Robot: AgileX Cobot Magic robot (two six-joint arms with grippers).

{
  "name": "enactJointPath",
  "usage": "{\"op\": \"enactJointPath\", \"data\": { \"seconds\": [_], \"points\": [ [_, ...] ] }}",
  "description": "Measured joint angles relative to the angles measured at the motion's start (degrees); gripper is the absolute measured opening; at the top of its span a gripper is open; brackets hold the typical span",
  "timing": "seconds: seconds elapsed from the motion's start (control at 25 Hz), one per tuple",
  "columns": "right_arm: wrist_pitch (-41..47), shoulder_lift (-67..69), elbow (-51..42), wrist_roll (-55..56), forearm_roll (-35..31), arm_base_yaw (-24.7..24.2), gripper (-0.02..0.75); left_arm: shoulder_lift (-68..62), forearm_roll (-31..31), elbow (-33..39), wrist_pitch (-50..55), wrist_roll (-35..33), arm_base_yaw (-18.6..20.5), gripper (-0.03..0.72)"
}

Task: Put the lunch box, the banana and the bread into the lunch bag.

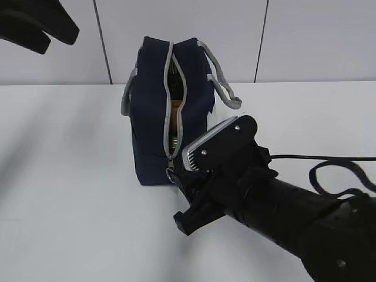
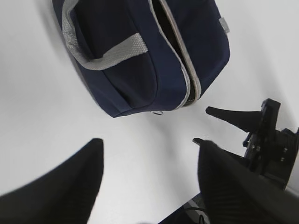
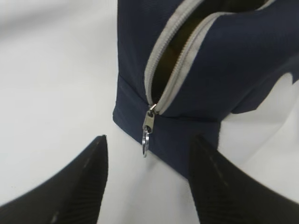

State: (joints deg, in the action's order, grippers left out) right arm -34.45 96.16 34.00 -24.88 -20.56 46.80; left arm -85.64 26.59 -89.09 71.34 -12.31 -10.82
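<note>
The lunch bag's [image 3: 196,84] zipper ring [image 3: 145,141] hangs before the spread right hand [image 3: 148,184].

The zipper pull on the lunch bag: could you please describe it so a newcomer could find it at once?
Start at the navy lunch bag standing on the white table. Follow its grey zipper trim down the open slit to the bottom end. There hangs the zipper pull, a small metal ring, the only shiny metal piece on the bag, just in front of the right end effector.

the lunch bag's [image 1: 150,117] contents are too dim to identify through the open zipper [image 3: 173,56].
</note>
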Motion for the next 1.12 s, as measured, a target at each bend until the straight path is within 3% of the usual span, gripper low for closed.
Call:
{"op": "enactJointPath", "data": {
  "seconds": [0.4, 0.52, 0.68, 0.88, 1.12],
  "points": [
    [-5.5, 7.7, -0.7, 11.7, 8.6, -1.4, 0.406, 0.0, 0.0, 0.0, 0.0, 0.0, 0.0, 0.442],
    [-6.1, 8.1, -0.7, 19.1, 17.9, -4.9, 0.406, 0.0, 0.0, 0.0, 0.0, 0.0, 0.0, 0.442],
    [-6.8, 9.4, 0.9, 31.6, 36.6, -12.0, 0.405, 0.0, 0.0, 0.0, 0.0, 0.0, 0.0, 0.442],
    [-8.9, 12.4, 2.6, 42.0, 54.3, -17.9, 0.405, 0.0, 0.0, 0.0, 0.0, 0.0, 0.0, 0.442],
    [-9.8, 15.8, 6.3, 45.0, 60.6, -20.0, 0.360, 0.0, 0.0, 0.0, 0.0, 0.0, 0.0, 0.442]
  ]
}}
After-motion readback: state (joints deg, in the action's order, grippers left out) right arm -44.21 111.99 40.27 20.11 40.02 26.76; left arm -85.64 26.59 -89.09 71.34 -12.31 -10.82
